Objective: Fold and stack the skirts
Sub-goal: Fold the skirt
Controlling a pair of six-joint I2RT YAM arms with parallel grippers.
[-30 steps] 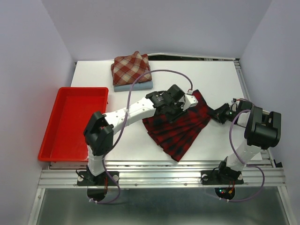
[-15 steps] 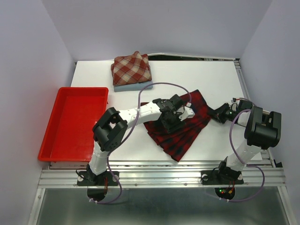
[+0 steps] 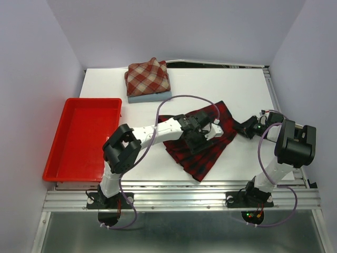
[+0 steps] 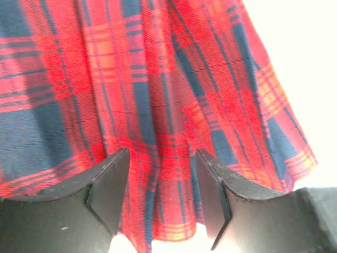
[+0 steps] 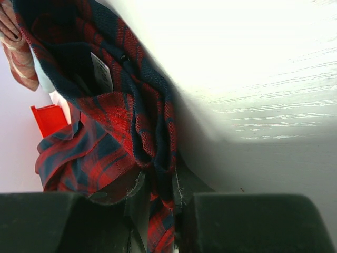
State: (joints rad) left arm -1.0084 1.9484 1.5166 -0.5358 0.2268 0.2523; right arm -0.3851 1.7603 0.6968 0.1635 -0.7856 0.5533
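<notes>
The red and navy plaid skirt (image 3: 208, 153) lies spread and creased on the table's middle right. My left gripper (image 3: 204, 138) hovers just over its middle, open, with plaid cloth (image 4: 158, 79) under the gap between the jaws (image 4: 162, 161) and nothing held. My right gripper (image 3: 239, 128) is shut on the plaid skirt's right edge, and a fold of cloth (image 5: 158, 158) is pinched between its fingers (image 5: 158, 197). The brick-red and cream check skirt (image 3: 148, 76) lies folded on the folded light blue skirt (image 3: 152, 97) at the back.
A red plastic tray (image 3: 58, 158) sits at the left edge of the table; a corner of it shows in the right wrist view (image 5: 48, 120). The left arm's purple cable (image 3: 181, 97) arches over the table. A white wall stands behind the table.
My left gripper has moved nearer and slightly right over the plaid skirt, its elbow folding back. The skirt's far left part now shows uncovered. The right arm has not moved.
</notes>
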